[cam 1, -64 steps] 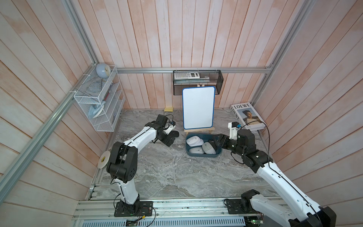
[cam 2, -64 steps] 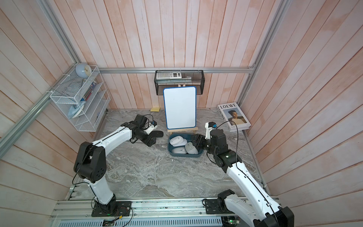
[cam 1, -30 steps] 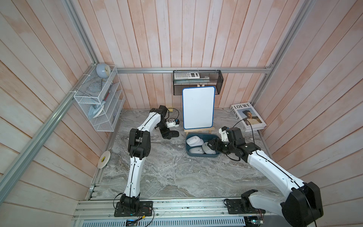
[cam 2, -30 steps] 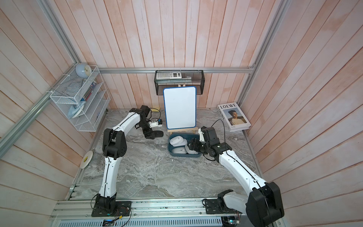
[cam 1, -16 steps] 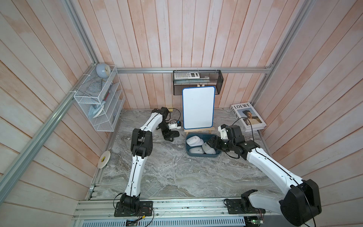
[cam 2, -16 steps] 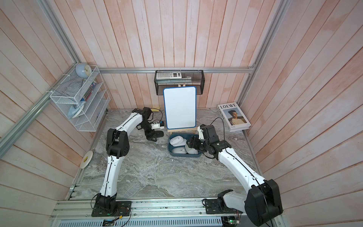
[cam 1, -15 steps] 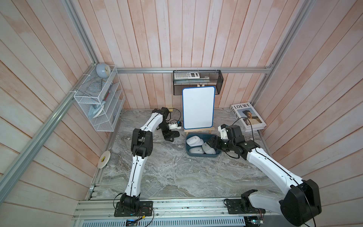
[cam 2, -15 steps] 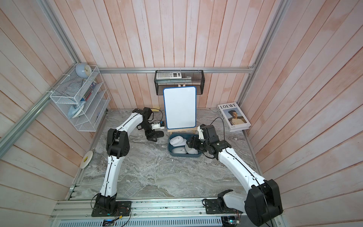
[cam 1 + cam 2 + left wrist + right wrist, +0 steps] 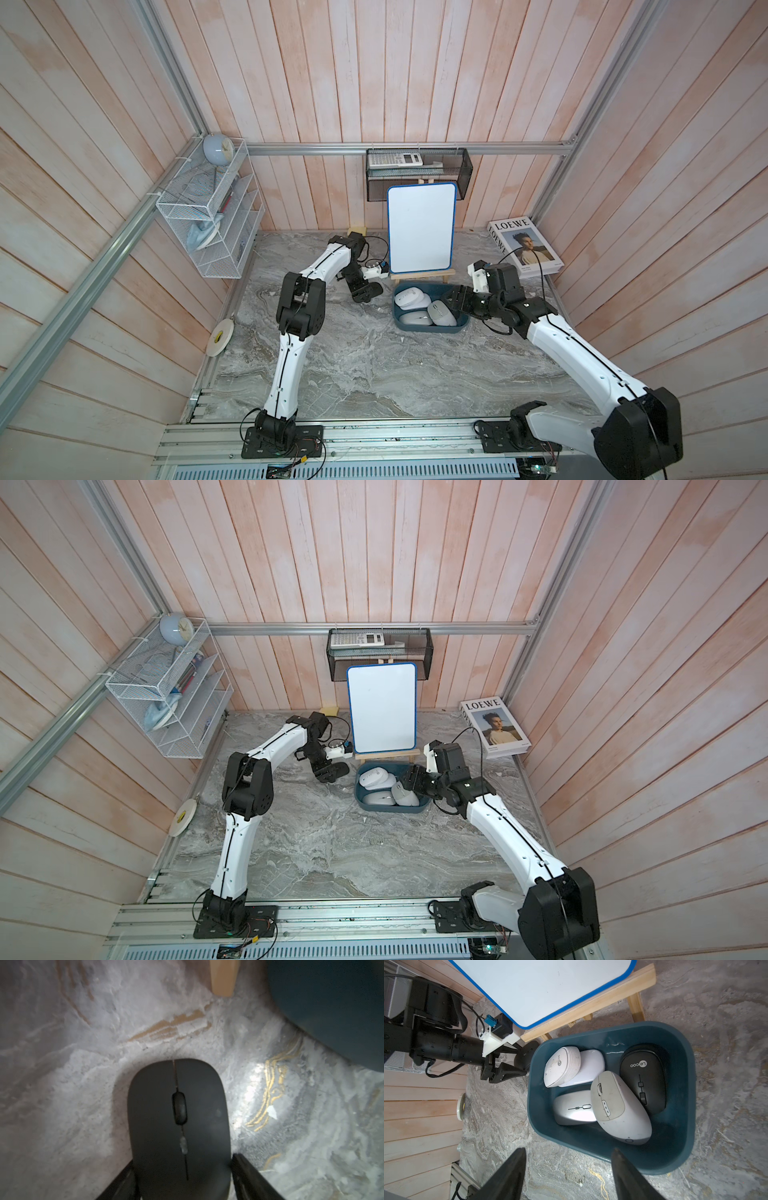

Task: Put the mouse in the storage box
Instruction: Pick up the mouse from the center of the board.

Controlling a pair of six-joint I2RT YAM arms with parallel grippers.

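Left gripper (image 9: 182, 1160) jaws are closing on the flanks of the mouse (image 9: 178, 1122) near its tail end. Right gripper (image 9: 566, 1167) jaws stand spread and hold nothing, above the nearest rim of the storage box (image 9: 683, 1076).

You see the mouse, black and flat on the marble table (image 9: 374, 374), just beside the box's outer wall and not in it. Its long axis runs in line with the left fingers. Wheel and buttons point away from the wrist toward the wooden easel foot (image 9: 223, 978), with the box ahead and off to one side.

Legible writing: "Lecoo" on the boxed black mouse (image 9: 644, 1076); "LOEWE" on the book (image 9: 525, 249).

Against two seconds ago, the mouse lies at the same spot — both arms differ, the left elbow swung farther toward the back wall.
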